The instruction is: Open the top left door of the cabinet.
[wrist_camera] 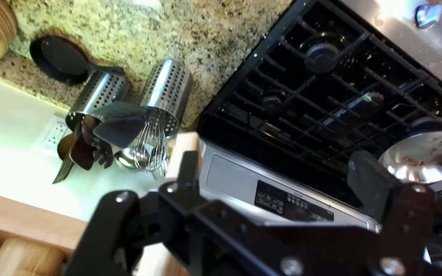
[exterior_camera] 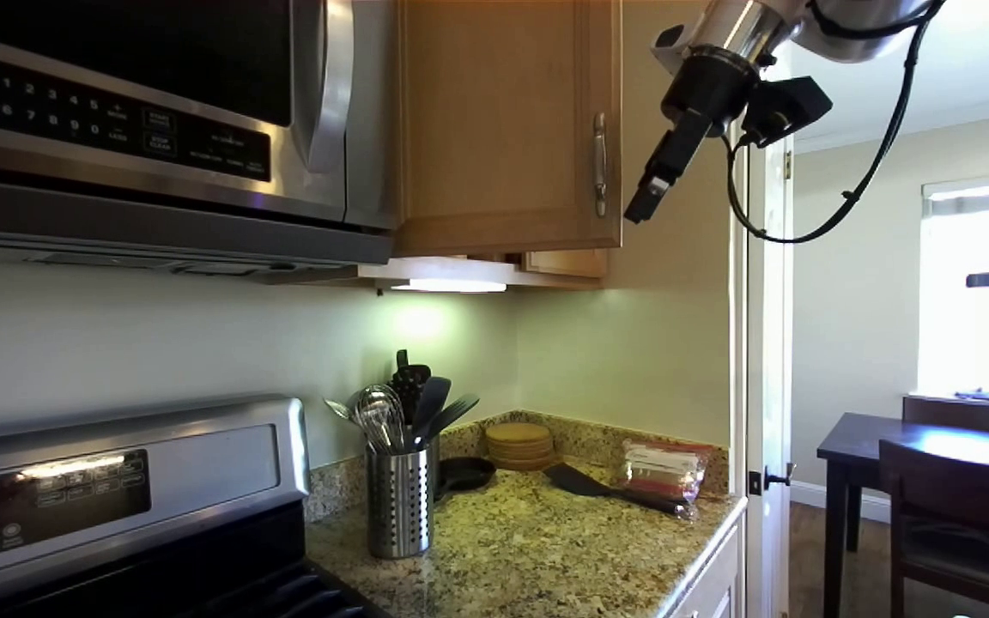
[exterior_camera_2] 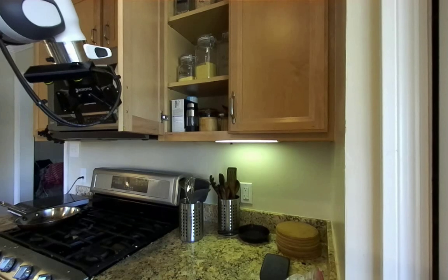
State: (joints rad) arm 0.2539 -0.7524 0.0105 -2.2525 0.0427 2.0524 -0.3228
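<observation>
1. And there it was, the top left door (exterior_camera_2: 140, 62), standing wide open, swung well out from the front of the cabinet (exterior_camera_2: 193, 136); in an exterior view I had its pale inner face, a silvery hinge (exterior_camera_2: 164, 116) low at the cabinet side.
2. Round on the outer face, handsome stuff: light maple, a framed panel, and the slim silver handle (exterior_camera: 600, 163) stood upright near the free edge.
3. Beside it the shelves (exterior_camera_2: 198, 23) were on show, glass jars (exterior_camera_2: 206, 58) and all, while the twin door (exterior_camera_2: 280, 66) lay closed against its frame.
4. Now to my jaws: spread wide, a black fingertip (wrist_camera: 368, 176) at either side of a broad gap, and that gap was empty, looking straight through onto the steel range (wrist_camera: 230, 174) below.
5. The fingertip nearer the whisk (wrist_camera: 153, 134) in the wrist view crossed a pale strip of wood (wrist_camera: 184, 143); pressing on it or merely passing in front, I could not tell.
6. And in an exterior view, there I hung, jaws slanting down just beside the door's free edge, about level with the handle's lower end, so close that I could not tell whether we touched.
</observation>
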